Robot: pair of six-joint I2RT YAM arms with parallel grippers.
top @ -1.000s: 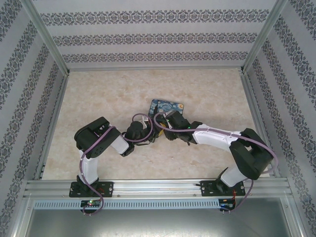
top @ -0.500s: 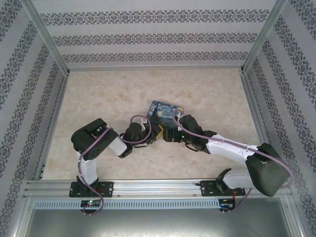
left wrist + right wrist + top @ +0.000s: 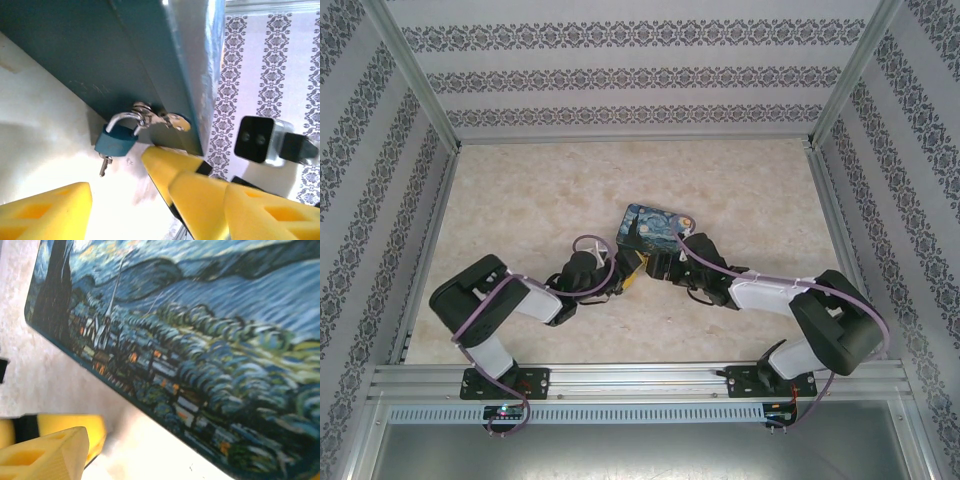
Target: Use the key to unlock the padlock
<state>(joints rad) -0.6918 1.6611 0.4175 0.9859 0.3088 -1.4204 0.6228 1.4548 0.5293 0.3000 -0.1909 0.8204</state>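
Note:
The teal padlock [image 3: 116,142] hangs by its silvery shackle from a hasp on the side of the blue painted tin [image 3: 150,55]. The small silver key [image 3: 104,165] sticks out of the padlock's underside. My left gripper [image 3: 155,205] is open just below the padlock and touches neither it nor the key. A yellow finger [image 3: 167,162] of the other arm pokes in beside the hasp. In the top view both grippers meet at the tin's near edge, the left gripper [image 3: 623,275] and the right gripper [image 3: 658,263]. One yellow finger [image 3: 42,457] of the right gripper shows at the lower left, with nothing held.
The tin [image 3: 655,228] lies mid-table with its painted lid [image 3: 200,340] up. The marbled tabletop [image 3: 520,200] stretches to patterned walls and metal frame rails [image 3: 420,95] on three sides. The two arms crowd the space in front of the tin.
The left arm's elbow has swung further out left, its gripper shifting slightly left. The right arm's elbow swung out right, then came back; its gripper stays at the tin's near edge.

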